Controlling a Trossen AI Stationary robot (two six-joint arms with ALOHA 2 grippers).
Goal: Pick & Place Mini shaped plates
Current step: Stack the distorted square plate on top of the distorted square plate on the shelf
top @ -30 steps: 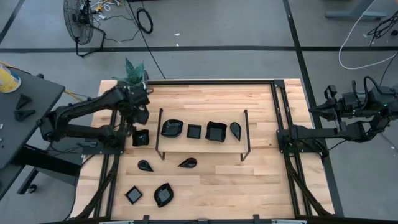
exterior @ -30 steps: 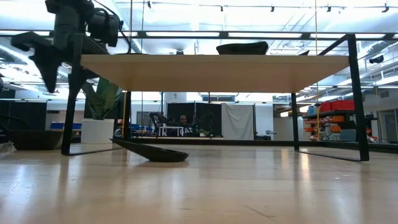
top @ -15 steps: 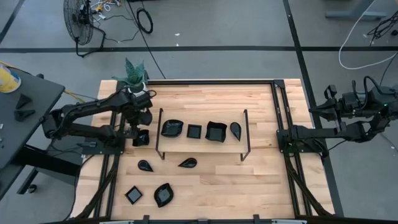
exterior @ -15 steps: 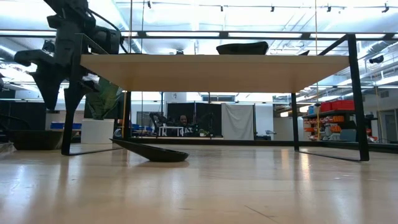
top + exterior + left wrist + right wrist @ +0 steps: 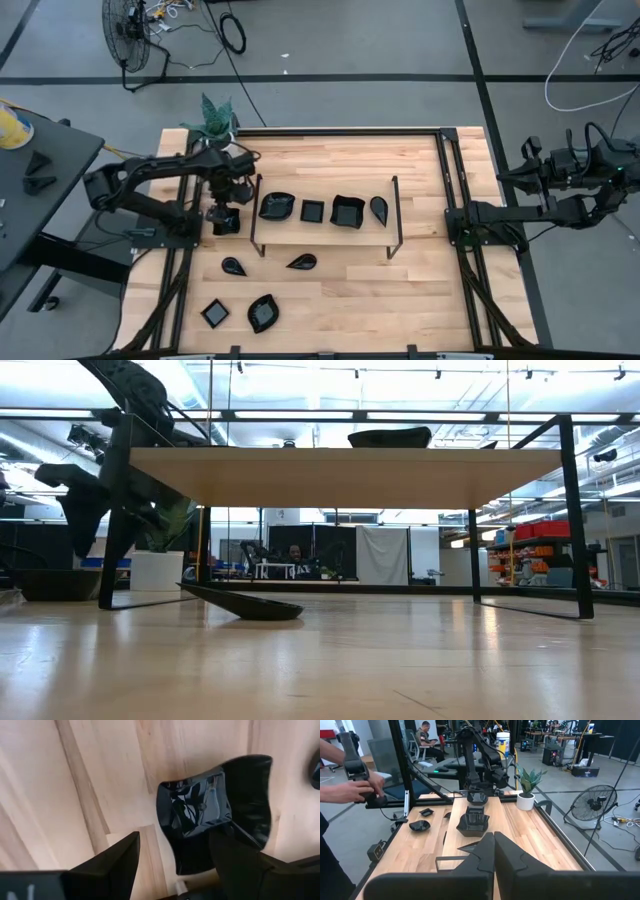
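Overhead, left pincer [image 5: 222,203] points straight down, fingers spread wide astride square plate [image 5: 227,221], gripping nothing.

The wooden counter [image 5: 420,300] carries a wooden shelf [image 5: 325,240], a potted plant [image 5: 216,120] and black mini plates [image 5: 247,290], one square plate [image 5: 227,222] directly beneath the left claw [image 5: 222,212].

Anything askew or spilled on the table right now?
Nothing spilled or broken. Four plates sit in a row on the shelf, five lie flat on the table; the left gripper hangs open over one.
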